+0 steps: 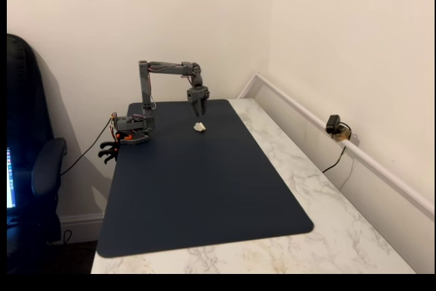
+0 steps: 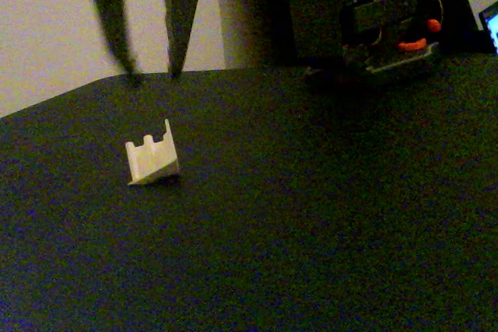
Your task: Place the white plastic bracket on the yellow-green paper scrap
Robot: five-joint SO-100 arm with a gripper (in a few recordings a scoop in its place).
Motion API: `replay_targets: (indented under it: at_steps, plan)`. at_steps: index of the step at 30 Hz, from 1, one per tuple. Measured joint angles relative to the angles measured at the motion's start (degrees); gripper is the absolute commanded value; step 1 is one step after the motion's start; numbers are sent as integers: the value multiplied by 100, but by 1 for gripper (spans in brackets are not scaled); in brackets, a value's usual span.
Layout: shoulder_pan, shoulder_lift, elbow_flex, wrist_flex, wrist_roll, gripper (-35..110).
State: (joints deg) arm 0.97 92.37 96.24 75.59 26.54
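From my end the gripper (image 1: pixel 198 112) was hanging over the far end of the dark blue mat (image 1: pixel 204 189), pointing straight down, grasping nothing. In a fixed view its two fingers (image 2: pixel 117 29) were spread, a clear gap between the tips, and both tips sat at or just above the mat surface near its back edge; I couldn't tell if they touched.

White plastic bracket (image 2: pixel 152 162) lay on the mat, apart from the gripper and on the near side of it in that low view. Notched top edge up, piece tilted, resting on one sloped face. In a fixed view from above the bracket (image 1: pixel 199 127) was a small pale blob just below the gripper.

Yellow-green paper scrap: I couldn't pick it out.

Arm base (image 1: pixel 133 129) sat at the mat's left far corner, arm folded up and over. The mat lay on a marble-look table (image 1: pixel 320 189).
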Motion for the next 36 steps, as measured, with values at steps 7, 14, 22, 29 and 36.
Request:
replay_targets:
  at_steps: [7, 14, 22, 29, 36]
  plan:
    - [-562, 396, -88, 360, 185, 0]
    - [-729, 1415, 712, -193, -396, 5]
    - [-940, 3146, 3111, -2364, -2654, 22]
    - [-624, 3990, 4535, -3366, -3032, 18]
    - [-220, 4711, 5669, -4096, -2971, 13]
